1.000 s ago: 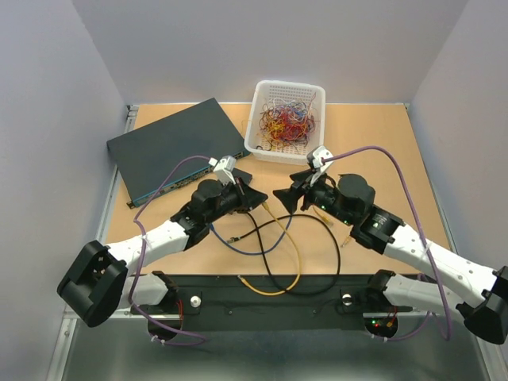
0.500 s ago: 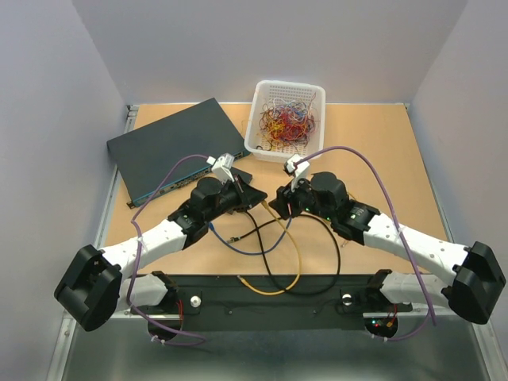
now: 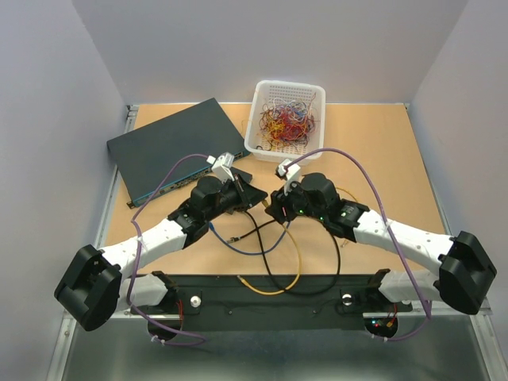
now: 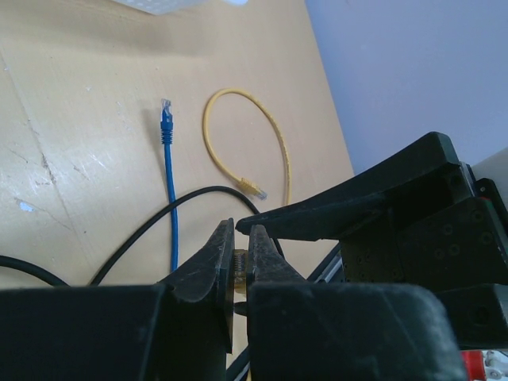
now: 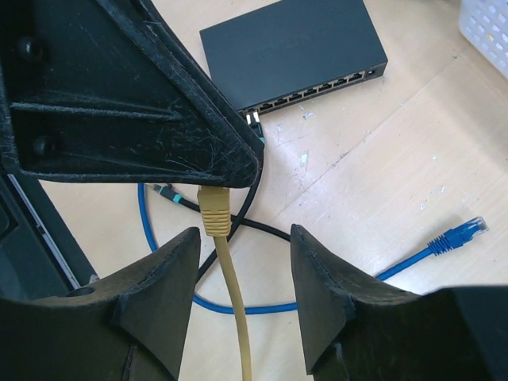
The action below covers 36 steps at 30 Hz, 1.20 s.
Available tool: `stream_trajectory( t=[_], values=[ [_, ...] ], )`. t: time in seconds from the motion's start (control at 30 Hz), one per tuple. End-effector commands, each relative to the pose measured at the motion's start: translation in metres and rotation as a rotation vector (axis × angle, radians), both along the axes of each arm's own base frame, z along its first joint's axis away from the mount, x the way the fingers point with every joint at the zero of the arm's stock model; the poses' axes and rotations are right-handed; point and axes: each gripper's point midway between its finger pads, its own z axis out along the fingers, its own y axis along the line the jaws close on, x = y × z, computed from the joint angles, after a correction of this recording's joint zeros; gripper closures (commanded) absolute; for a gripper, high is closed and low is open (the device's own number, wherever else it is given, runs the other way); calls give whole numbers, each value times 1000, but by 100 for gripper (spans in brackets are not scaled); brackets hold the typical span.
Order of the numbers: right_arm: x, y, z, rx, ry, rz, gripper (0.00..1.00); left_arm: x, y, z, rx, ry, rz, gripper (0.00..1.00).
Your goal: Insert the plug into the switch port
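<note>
Our right gripper (image 5: 242,234) has swung in to the left gripper (image 4: 242,230), jaws narrowed yet apart astride the yellow cable (image 5: 234,317) behind the plug (image 5: 213,208): a regrasp looks near. The left one pinches the plug above the table (image 5: 381,159), its long axis nosing roughly toward the switch ports (image 5: 317,87)

The left gripper (image 3: 255,195) and right gripper (image 3: 274,208) meet tip to tip at the centre of the table (image 3: 381,159). A yellow cable (image 3: 298,262), black cable (image 3: 264,252) and blue cable (image 3: 238,252) loop toward 6 o'clock. A dark blue-grey box (image 3: 171,147) lies at 10 o'clock. A white basket (image 3: 274,155) of coloured wires sits at 12.
</note>
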Motion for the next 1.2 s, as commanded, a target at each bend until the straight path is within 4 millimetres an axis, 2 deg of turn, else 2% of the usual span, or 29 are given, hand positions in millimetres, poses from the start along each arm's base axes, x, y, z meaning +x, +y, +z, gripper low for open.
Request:
stream_trajectory(
  t=[0.0,0.37,0.5,0.73,0.93,1.17],
  values=[
    [5,16,31,78,-52,16,46,6,-6,30,-59,-60,-2,100],
    [14,20,37,100,-64,-14,57,6,-6,26,-57,-58,-2,100],
    [18,19,40,119,-75,-37,64,6,-6,25,-56,-56,-2,100],
    [18,21,41,140,-77,-38,68,5,-7,24,-56,-55,-6,100],
    [18,23,30,126,-58,-32,83,4,-6,28,-64,-64,-6,100],
    [13,22,29,132,-61,-18,99,4,-6,33,-72,-72,-5,100]
  ],
)
